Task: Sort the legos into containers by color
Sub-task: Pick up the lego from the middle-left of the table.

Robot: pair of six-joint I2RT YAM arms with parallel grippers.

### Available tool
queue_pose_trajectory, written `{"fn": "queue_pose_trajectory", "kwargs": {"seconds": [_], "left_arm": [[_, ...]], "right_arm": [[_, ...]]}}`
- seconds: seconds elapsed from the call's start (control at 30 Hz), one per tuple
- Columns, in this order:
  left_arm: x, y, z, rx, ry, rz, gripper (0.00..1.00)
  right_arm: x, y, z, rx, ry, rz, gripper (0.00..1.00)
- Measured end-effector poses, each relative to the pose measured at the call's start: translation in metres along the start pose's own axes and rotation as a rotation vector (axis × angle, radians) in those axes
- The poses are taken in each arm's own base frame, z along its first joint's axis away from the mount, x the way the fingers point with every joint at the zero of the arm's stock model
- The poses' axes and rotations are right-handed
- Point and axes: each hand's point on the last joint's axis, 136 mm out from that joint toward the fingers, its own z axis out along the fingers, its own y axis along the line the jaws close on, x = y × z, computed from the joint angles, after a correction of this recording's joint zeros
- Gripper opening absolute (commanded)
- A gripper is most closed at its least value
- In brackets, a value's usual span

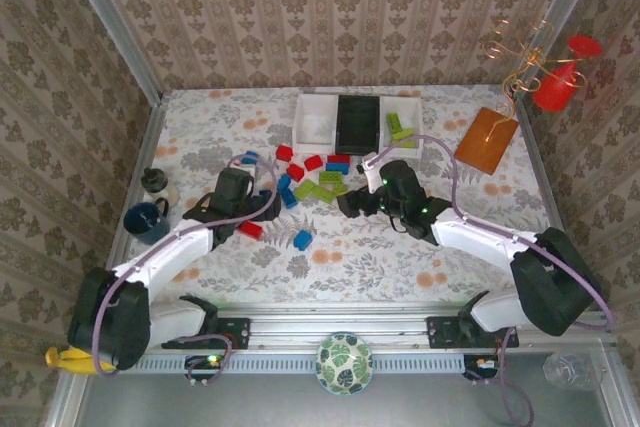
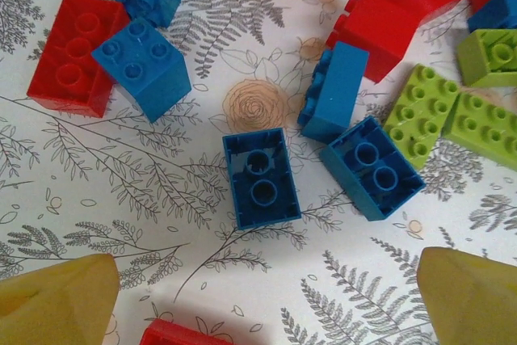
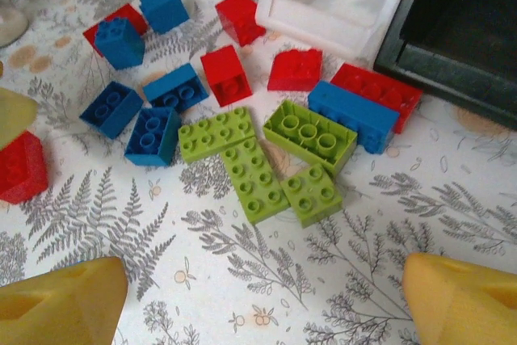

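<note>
Loose legos in red, blue and lime green lie mid-table (image 1: 310, 177), in front of the containers: a white tray (image 1: 315, 119), a black tray (image 1: 358, 122) and a white tray (image 1: 403, 130) with green bricks in it. My left gripper (image 1: 262, 207) (image 2: 266, 305) hangs open over the cloth just short of an upturned blue brick (image 2: 260, 177), with a second upturned blue brick (image 2: 371, 167) to its right and a red brick (image 2: 182, 335) at its near side. My right gripper (image 1: 353, 202) (image 3: 262, 305) is open and holds nothing, a little short of a cluster of green bricks (image 3: 254, 179).
A flat orange board (image 1: 487, 140) lies right of the trays, with a red cup and wire stand (image 1: 555, 72) beyond it. A dark mug (image 1: 147, 222) and a small jar (image 1: 155, 182) stand at the table's left edge. A patterned bowl (image 1: 344, 362) sits between the arm bases.
</note>
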Motion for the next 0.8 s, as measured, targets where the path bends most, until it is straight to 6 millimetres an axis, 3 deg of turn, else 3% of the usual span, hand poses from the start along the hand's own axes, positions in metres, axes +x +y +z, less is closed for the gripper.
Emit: {"fn": "queue_pose_trajectory", "kwargs": {"seconds": [0.43,0.8], "left_arm": [[0.033,0.004,0.043,-0.040,0.166,0.014,0.84],[0.018,-0.002,0.062,-0.034,0.161,0.024,0.72]], "right_arm": [[-0.006,-0.005,-0.006,0.026,-0.057,0.002,0.91],[0.001,-0.010,0.001,0.051,-0.038,0.007,0.90]]}}
